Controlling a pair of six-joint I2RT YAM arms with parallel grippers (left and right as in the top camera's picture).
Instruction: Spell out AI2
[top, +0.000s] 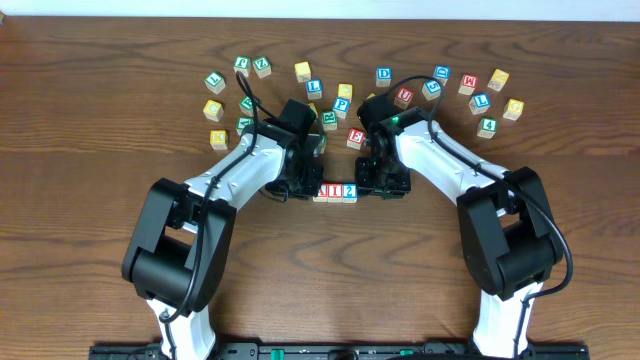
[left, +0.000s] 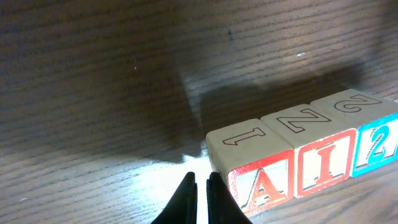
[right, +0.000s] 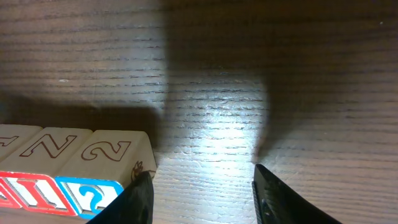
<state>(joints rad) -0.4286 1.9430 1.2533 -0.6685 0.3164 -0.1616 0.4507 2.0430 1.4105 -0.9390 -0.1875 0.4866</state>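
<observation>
Three wooden blocks stand in a touching row at the table's middle: a red A block (top: 320, 192), a red I block (top: 334, 192) and a blue 2 block (top: 349, 192). In the left wrist view they read A (left: 261, 183), I (left: 324, 163), 2 (left: 376, 148). My left gripper (left: 200, 179) is shut and empty, its tips just left of the A block. My right gripper (right: 202, 177) is open and empty, its left finger against the right side of the 2 block (right: 90, 194).
Several loose letter and number blocks lie scattered behind the row, such as a red E block (top: 355, 137), a blue P block (top: 342, 104) and a yellow block (top: 218, 139). Both arms flank the row closely.
</observation>
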